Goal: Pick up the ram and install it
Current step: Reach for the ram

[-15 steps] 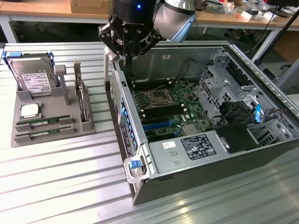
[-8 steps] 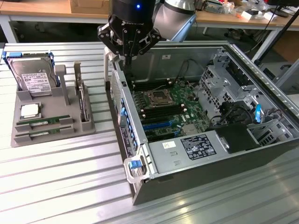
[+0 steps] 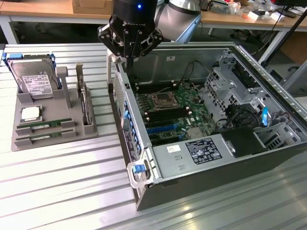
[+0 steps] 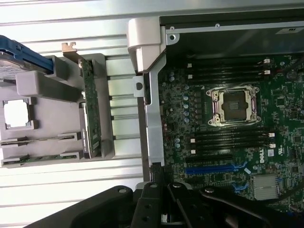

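We see a ribbed metal counter point(image 3: 62, 191) carrying an open computer case point(image 3: 268, 158) and, to the exterior view's left of it, a grey holder point(image 3: 53, 139). The ram point(image 3: 41, 125), a thin green stick, stands on edge in a slot of the holder, with a second green stick point(image 3: 40, 137) just beside it. The same holder also carries a silver hard drive point(image 3: 33, 79), a square processor chip point(image 3: 30, 114) and an upright card point(image 3: 84, 103).

The black end effector point(image 3: 128, 57) hangs above the case wall nearest the holder, well apart from the ram. Its fingers are pressed together, and nothing sits between them. Inside the case lies the green motherboard point(image 3: 172, 112), with its open processor socket point(image 3: 162, 101) flanked by dark memory slots point(image 3: 153, 88).
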